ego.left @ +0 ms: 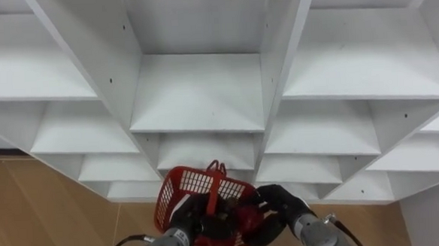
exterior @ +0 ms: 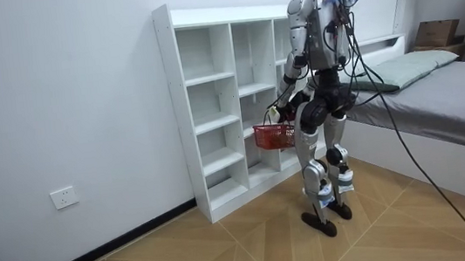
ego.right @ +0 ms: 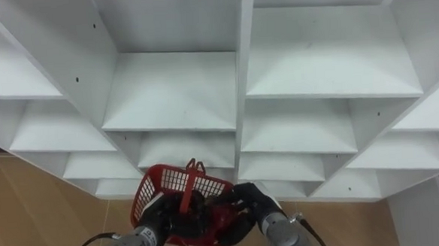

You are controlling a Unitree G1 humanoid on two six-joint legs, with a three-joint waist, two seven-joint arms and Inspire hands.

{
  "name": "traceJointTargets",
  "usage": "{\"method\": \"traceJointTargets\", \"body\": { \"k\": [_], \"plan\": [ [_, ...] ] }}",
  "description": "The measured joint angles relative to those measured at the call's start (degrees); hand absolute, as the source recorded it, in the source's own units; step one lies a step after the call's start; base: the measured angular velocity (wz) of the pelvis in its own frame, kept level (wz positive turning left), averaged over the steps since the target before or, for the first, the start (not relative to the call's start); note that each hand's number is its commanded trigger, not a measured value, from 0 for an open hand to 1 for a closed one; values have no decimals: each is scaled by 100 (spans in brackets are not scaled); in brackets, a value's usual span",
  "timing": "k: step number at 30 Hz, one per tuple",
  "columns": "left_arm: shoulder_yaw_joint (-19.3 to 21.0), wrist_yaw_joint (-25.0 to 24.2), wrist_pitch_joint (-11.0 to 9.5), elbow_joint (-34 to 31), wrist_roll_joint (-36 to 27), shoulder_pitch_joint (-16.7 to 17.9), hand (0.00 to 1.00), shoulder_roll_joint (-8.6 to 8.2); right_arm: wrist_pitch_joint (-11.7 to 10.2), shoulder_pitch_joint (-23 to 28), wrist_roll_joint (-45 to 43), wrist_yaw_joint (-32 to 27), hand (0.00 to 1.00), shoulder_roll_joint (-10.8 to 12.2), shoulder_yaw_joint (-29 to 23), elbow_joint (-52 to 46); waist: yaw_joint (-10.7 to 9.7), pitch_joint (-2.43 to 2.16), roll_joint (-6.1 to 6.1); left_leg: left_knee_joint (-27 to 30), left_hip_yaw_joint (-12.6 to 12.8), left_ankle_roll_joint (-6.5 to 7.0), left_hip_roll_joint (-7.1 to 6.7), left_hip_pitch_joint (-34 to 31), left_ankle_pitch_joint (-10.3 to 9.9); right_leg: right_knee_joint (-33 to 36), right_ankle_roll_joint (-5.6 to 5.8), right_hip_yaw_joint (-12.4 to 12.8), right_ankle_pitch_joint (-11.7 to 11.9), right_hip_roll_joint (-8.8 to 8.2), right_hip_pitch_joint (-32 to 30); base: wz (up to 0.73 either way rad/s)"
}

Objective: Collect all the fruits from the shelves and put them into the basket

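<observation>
White closet (ego.left: pixel 195 94) is faced; a red basket (ego.left: pixel 179 191) is held at lower centre of the frame.
Its visible compartments are bare. The basket's handle is clamped by the left hand (ego.left: pixel 191 219); a slipping grip could tip it and spill the red fruit (ego.left: pixel 247 218) inside. Whether the right hand (ego.left: pixel 278 209) is closed on that fruit cannot be told. No writing is readable.

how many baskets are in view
1. The red basket is low in front of the white closet, between the robot's left hand and right hand. More may be hidden outside these views.
</observation>
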Motion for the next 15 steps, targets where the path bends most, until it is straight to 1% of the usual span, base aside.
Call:
{"method": "traceJointTargets", "body": {
  "k": [6,8,9,10,11,13,14,15],
  "plan": [
    [0,0,0,0,0,0,100,-5,53,-49,20,79,100,12,53,49,19,0,-1,28,3,0,-2,-7,0,0,0,4,-1,-1,0,0],
    [-1,0,0,0,-5,-1,100,-8,87,-78,155,108,100,14,106,74,33,0,-1,44,4,0,-2,-11,0,4,0,0,-1,-3,3,0],
    [-4,-1,0,0,-6,-2,100,-8,102,-106,200,135,96,14,114,121,53,0,0,51,4,0,-2,-11,0,8,0,-1,0,-3,6,0],
    [-15,-2,0,0,-5,-3,100,-15,102,-135,230,166,89,14,135,167,87,0,0,53,4,0,-1,-9,0,10,0,-2,0,-4,8,0],
    [-27,-3,0,0,-6,-3,100,-17,103,-148,246,179,65,13,147,188,104,0,0,54,3,0,-1,-8,0,11,0,-3,0,-4,9,0],
    [-55,-3,0,0,-5,-3,100,-15,109,-200,247,192,8,10,211,218,156,0,0,53,0,0,-1,-10,0,15,0,-8,0,-5,8,0],
    [-51,-3,0,0,-4,-4,100,-11,109,-216,242,196,0,10,227,221,164,0,0,54,1,0,-1,-10,0,15,0,-8,0,-5,8,0],
    [-51,-7,0,-1,-5,-14,100,-3,109,-230,223,203,0,9,264,222,175,-1,1,54,1,0,-1,-8,0,16,0,-8,0,-5,10,0]
  ]
}}
